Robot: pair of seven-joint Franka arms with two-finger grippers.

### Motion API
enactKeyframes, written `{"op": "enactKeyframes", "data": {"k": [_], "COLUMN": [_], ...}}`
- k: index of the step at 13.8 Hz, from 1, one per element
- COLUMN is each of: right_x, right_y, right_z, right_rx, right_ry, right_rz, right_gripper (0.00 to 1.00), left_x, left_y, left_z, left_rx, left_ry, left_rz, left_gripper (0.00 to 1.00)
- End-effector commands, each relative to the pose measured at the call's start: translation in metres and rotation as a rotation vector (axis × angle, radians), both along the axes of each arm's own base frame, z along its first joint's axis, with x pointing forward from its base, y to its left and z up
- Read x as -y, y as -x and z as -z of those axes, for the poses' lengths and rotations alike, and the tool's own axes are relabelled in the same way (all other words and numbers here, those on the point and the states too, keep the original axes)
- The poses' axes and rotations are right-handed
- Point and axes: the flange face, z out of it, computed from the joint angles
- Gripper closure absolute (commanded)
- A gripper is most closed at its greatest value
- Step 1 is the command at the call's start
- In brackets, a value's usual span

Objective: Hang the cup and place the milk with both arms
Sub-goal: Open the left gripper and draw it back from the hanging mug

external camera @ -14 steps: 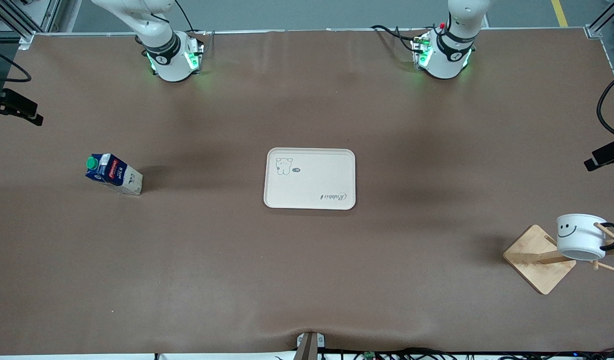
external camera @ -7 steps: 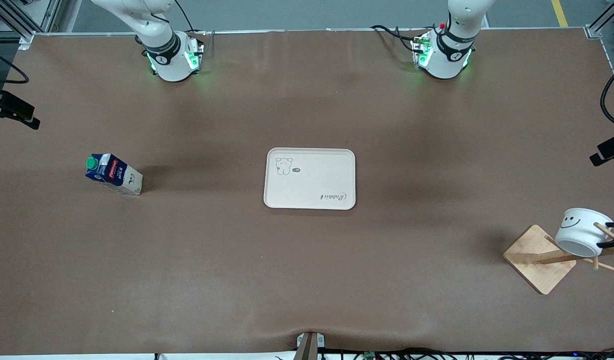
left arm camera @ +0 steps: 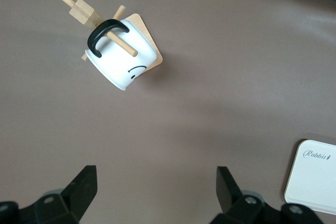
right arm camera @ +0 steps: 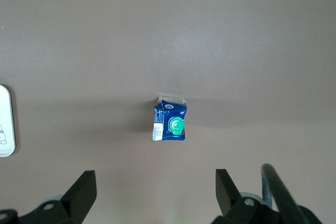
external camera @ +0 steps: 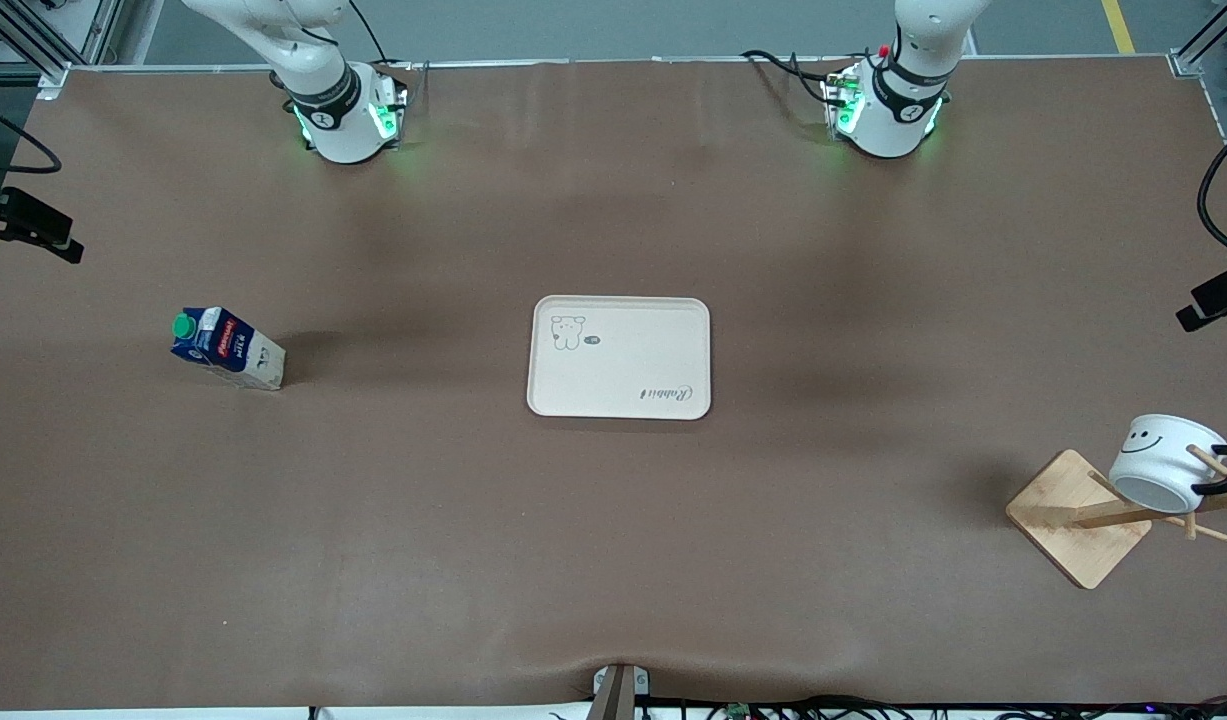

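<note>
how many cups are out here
1. The cup hangs by its handle on a peg of the wooden rack at the left arm's end of the table, nearer the front camera than the tray. No other cup shows.

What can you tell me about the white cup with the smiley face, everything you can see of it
The cup is a small glossy white mug with a black handle and a black smiley face on its side. It hangs tilted on the wooden rack at the left arm's end of the table, a peg passing through its handle. No gripper touches it; the left gripper is open above the table.
</note>
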Motion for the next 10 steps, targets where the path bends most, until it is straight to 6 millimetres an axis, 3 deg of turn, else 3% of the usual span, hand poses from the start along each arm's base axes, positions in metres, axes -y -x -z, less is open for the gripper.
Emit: {"op": "enactKeyframes", "data": {"k": [1,10], "right_x": [0.002,0.001], "right_y": [-0.004,-0.01], "right_z": [-0.002,-0.004], "right_rx": [0.002,0.015], "right_ry": [-0.015,-0.02], "right_rz": [0.015,0.012], "right_gripper": [0.0,0.0], "left_x": [0.021,0.036], "left_y": [0.017,0.032], "left_z": [-0.026,-0.037], "left_rx": [0.026,-0.003], "left_ry": [-0.05,-0.088], "left_rz": [0.02,0.024], "left_gripper": [0.0,0.0]}}
